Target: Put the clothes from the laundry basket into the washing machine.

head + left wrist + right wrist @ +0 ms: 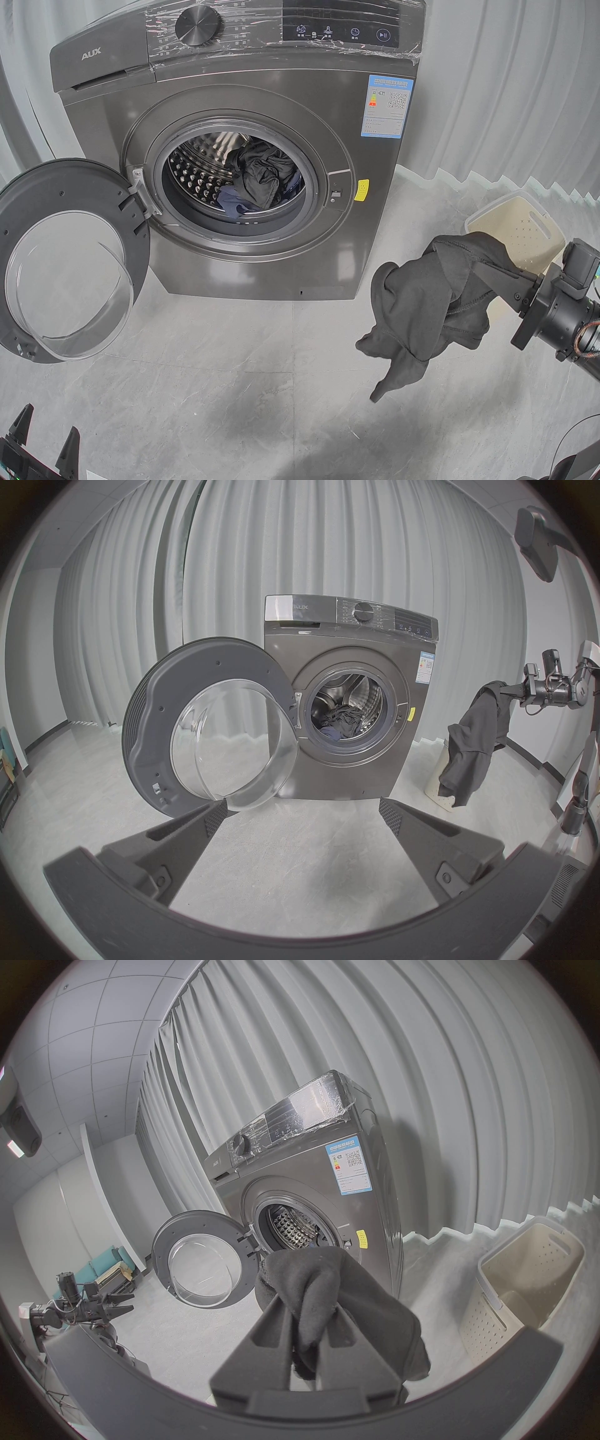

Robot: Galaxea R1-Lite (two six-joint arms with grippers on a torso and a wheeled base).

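Dark grey cloth: a garment (431, 300) hangs right of centre in the head view. The right claw (478, 267) pinches it, jaws closed tight on a fold near its top. Most of the garment sags below the grip, with a tail dangling toward the floor (250, 387) but not touching it. It hangs just in front of the basket (522, 219) at the right edge, well apart from the washer (250, 87) filling the upper left. The door (69, 256) stands wide open at the left, and other dark clothes (259, 175) lie in the drum. The left claw (44, 440), in the lower left corner, is spread wide and holds nothing.

Risks, as I judge them:
- **Slipping:** the grip is on a small fold, so a quick swing could let the cloth slip out short of the washer.
- **Snagging:** the low tail could catch on the opening's lower rim and leave part hanging outside.
- **Spilling:** the pile inside sits near the front, so a shallow drop may spill back out.
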